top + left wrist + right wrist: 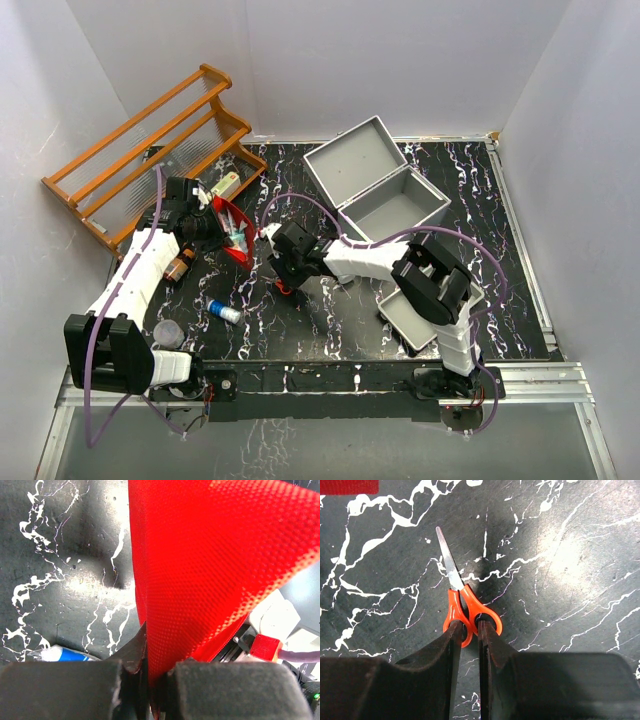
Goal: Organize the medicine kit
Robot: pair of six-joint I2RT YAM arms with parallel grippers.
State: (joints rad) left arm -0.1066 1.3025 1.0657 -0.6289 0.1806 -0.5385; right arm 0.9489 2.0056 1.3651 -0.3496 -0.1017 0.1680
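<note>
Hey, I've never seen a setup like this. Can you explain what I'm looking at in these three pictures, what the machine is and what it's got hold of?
These are two robot arms bolted at the near edge of a black marbled table. The wide picture looks down from above. The other two come from a camera on each wrist. The left gripper is shut on a red mesh pouch. The right gripper sits at the orange handles of scissors lying on the table. Whether it grips them yet is unclear. Also there: an open grey metal case, a wooden rack, a brown bottle and a blue-and-white tube.
</note>
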